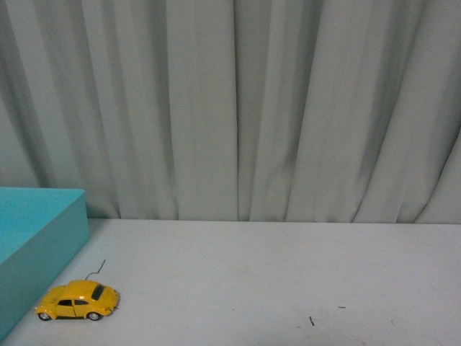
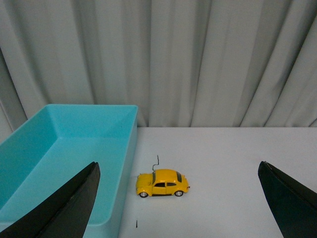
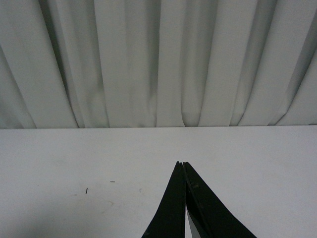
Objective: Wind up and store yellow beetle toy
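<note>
**Left gripper (image 2: 177, 164) spread wide, right gripper (image 3: 181, 164) pinched shut above a pale table (image 1: 288, 274)**

Black fingers (image 2: 74, 203) fill the near corners of the left wrist view. They stand far apart with nothing held between them, so that gripper is released and empty. In the right wrist view the two dark fingertips meet at a single point with no gap, clenched on nothing. Neither arm shows in the front view.

On the near left of the table stands the yellow beetle toy (image 1: 78, 300). It rests upright on its four wheels, side-on to the front camera. It sits just beside the teal bin (image 1: 36, 238), on the bin's right. The left wrist view shows a narrow strip of table between them, so they do not touch. That view also shows the bin's smooth interior.

A thin dark wire (image 1: 96, 269) rises in a crooked line just behind the toy. I cannot tell whether it is attached to the toy.

The tabletop is flat, matte and off-white, bare across its middle and right. A few small dark specks (image 1: 311, 321) lie toward the near right.

Behind the far edge hangs a pale grey curtain (image 1: 238, 108) in deep vertical folds. It closes off the whole background in all three views.
</note>
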